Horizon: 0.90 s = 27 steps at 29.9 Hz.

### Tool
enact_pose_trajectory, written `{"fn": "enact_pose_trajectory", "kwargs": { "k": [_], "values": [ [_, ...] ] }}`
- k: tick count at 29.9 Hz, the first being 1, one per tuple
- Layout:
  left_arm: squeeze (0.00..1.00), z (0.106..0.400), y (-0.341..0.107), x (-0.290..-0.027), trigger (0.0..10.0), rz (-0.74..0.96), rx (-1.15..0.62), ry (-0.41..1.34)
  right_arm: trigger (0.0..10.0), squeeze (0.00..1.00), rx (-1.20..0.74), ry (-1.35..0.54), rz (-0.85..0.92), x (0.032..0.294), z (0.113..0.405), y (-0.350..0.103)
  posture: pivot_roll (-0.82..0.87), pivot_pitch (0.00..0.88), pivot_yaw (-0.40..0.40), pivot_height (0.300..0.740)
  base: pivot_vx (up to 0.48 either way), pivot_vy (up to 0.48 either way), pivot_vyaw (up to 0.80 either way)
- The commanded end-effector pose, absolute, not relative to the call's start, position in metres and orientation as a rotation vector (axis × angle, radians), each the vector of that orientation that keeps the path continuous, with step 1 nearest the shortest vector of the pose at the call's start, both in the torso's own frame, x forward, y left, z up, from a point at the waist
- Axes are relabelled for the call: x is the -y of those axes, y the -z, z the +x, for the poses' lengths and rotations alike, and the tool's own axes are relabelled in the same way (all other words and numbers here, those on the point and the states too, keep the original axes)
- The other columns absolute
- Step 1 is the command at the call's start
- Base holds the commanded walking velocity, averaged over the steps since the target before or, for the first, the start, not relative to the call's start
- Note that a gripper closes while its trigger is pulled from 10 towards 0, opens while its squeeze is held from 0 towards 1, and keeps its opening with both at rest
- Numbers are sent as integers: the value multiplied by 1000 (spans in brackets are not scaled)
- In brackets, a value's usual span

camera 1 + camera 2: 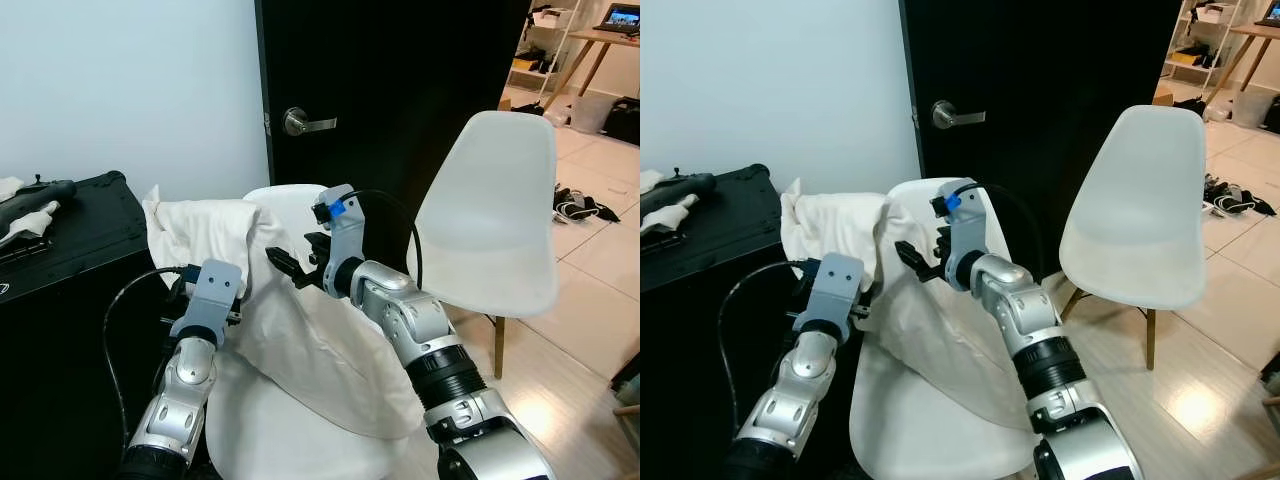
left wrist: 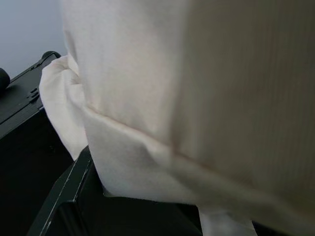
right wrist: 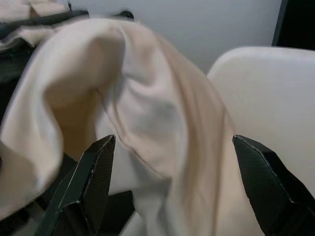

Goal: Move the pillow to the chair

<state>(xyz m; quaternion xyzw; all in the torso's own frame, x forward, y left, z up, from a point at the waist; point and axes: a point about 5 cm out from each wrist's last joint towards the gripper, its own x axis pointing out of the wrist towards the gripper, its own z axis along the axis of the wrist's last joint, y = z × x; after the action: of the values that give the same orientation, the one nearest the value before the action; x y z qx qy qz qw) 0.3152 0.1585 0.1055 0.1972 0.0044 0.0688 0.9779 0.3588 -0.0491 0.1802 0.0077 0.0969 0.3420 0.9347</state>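
A black case stands on the far side of the left gripper, with pale cloth items on its top; its edge runs close beside the left wrist. The left gripper is pressed against the pillow's near left side, level with the seat back. Its fingers are buried in fabric, so their state cannot be told.

The pillow lies slumped on the near white chair, between the two grippers. Its upper end leans over the chair back and one corner droops toward the case. The lower edge rests on the seat.

The right gripper hovers at the pillow's upper right edge, fingers spread wide and released, the fabric fold sitting between them without clamping.

To the right gripper's right, a second white chair stands apart, its seat bare. Behind both, a black door with a lever handle is open. Tiled floor opens beyond the second chair.
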Motion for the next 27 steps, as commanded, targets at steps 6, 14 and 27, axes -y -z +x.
{"fn": "enact_pose_trajectory", "kwargs": {
  "k": [6,14,27],
  "values": [
    [0,318,-107,-165,10000,425,7,-137,10000,0,-227,-726,18,49,354,-173,-194,25,12,705,0,0,0],
    [0,322,-111,-169,10000,426,30,-146,10000,0,-216,-797,-7,45,348,-174,-199,32,8,675,0,0,0],
    [0,327,-121,-171,10000,436,77,-144,10000,0,-248,-784,-223,44,340,-146,-201,39,11,625,0,0,0]
  ]
}}
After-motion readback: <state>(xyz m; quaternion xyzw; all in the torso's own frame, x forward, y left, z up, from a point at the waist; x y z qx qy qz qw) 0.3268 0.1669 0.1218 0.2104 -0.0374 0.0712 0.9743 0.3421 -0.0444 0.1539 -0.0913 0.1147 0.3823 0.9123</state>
